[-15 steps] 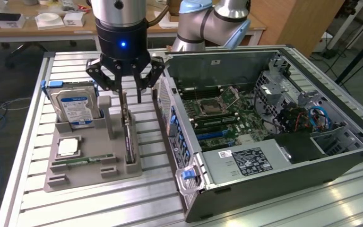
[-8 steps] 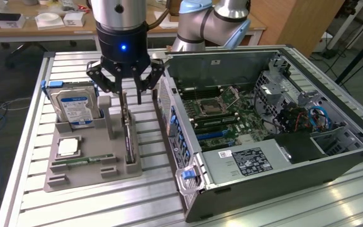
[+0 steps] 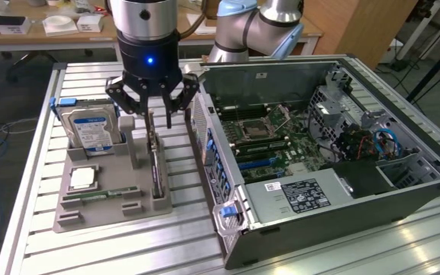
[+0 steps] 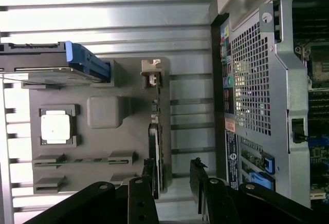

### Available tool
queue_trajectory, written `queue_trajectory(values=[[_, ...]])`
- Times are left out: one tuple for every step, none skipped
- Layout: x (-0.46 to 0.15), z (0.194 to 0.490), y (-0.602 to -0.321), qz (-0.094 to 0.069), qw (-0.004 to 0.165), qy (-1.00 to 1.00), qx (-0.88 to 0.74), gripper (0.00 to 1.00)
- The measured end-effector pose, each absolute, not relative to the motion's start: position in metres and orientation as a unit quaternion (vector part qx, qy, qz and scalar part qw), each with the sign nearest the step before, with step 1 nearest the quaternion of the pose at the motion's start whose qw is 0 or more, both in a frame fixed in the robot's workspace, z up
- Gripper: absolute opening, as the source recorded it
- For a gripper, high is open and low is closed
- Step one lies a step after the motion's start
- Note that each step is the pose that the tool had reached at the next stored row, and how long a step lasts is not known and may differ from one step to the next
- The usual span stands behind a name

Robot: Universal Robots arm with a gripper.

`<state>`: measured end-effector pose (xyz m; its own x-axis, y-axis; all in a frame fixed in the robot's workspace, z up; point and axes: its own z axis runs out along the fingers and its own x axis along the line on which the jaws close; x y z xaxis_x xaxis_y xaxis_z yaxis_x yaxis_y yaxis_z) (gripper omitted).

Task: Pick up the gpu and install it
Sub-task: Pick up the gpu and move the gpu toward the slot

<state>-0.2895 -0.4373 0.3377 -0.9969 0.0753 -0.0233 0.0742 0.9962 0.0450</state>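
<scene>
The gpu [image 3: 156, 166] is a thin dark card standing on edge in a slot of the grey holder tray [image 3: 105, 213]. In the wrist view the gpu [image 4: 157, 131] appears edge-on as a narrow dark strip along the tray [image 4: 105, 112]. My gripper [image 3: 152, 117] hangs straight over the card, open, with one finger on each side of its top edge. From the wrist camera the gripper [image 4: 174, 183] has the card close to one black finger [image 4: 149, 180], and nothing is clamped.
The tray also carries a silver hard drive [image 3: 90, 129] with a blue-white label, a square processor [image 3: 82, 177] and a green memory stick [image 3: 101, 195]. The open computer case [image 3: 319, 154] lies right beside the tray, its motherboard [image 3: 266, 134] exposed. The slatted metal table [image 3: 113, 246] carries everything.
</scene>
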Motion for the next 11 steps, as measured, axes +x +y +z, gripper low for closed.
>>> queue_trajectory(values=[[-0.2895,0.3371,-0.4372,0.022,0.013,0.999,0.037,0.41],[-0.2895,0.3364,-0.4372,0.022,0.013,0.999,0.037,0.41],[-0.2895,0.3358,-0.4372,0.022,0.013,0.999,0.037,0.41],[-0.2895,0.3352,-0.4372,0.022,0.013,0.999,0.037,0.41],[-0.2895,0.3346,-0.4372,0.022,0.013,0.999,0.037,0.41],[-0.2895,0.334,-0.4373,0.022,0.013,0.999,0.037,0.41],[-0.2895,0.3334,-0.4372,0.022,0.013,0.999,0.037,0.41],[-0.2895,0.3328,-0.4373,0.022,0.013,0.999,0.037,0.41],[-0.2895,0.3322,-0.4372,0.022,0.013,0.999,0.037,0.41],[-0.2895,0.3315,-0.4372,0.022,0.013,0.999,0.037,0.41],[-0.2895,0.3309,-0.4373,0.022,0.013,0.999,0.037,0.41]])
